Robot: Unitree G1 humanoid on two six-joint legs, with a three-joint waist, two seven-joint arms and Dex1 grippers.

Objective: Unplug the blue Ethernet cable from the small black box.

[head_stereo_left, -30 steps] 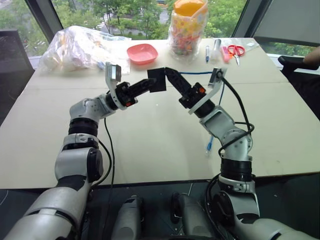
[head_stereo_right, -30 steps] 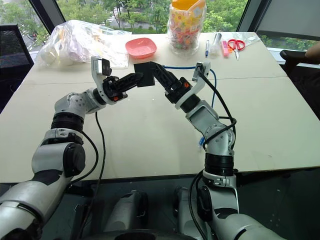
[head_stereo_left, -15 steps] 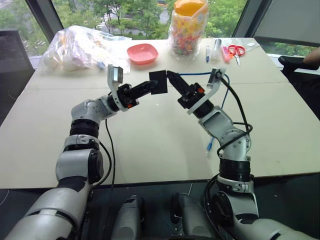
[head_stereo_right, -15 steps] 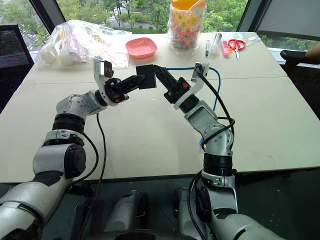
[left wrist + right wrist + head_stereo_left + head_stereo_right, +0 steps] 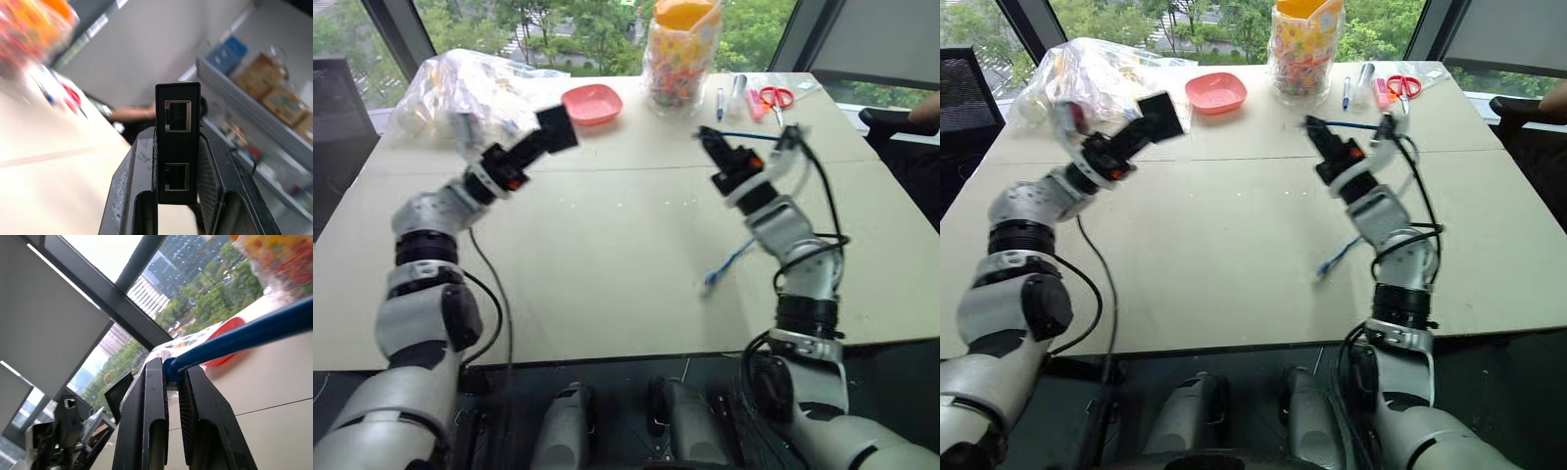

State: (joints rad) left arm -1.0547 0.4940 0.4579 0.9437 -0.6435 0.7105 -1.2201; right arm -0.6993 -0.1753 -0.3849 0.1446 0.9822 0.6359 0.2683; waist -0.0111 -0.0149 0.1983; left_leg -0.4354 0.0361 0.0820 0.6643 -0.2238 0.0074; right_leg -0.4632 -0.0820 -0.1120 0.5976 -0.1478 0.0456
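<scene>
Holding: left hand (image 5: 178, 161) clamps the small black box (image 5: 177, 142), raised over the bench (image 5: 607, 255), both ports bare.
Right hand (image 5: 171, 382): pinched on the blue Ethernet cable (image 5: 244, 335) near its plug end.
Cable's other end: hangs toward the bench.
Hands: well apart.

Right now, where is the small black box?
The small black box is clamped in the left tool, raised over the table's left side near the pink bowl, well apart from the blue Ethernet cable in the right tool.

both arms raised, fingers (image 5: 149, 396) closed
</scene>
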